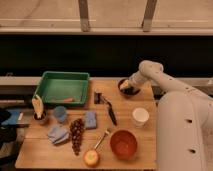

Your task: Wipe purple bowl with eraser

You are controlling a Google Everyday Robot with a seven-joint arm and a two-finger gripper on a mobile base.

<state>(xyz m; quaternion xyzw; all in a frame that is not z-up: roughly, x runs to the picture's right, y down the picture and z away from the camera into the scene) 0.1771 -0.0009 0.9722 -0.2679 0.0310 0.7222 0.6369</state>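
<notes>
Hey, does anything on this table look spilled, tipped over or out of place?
Nothing stands out. The purple bowl sits upright at the back right of the table, with the gripper down at it. The white cup and orange bowl stand upright, and no spill shows.

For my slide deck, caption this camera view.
Robot gripper at the purple bowl near the wooden table's back edge.

place: robot test lab | evidence: cluttered wooden table (40, 150) beneath windows (115, 12) | pincer (126, 86): at purple bowl (134, 92)
</notes>
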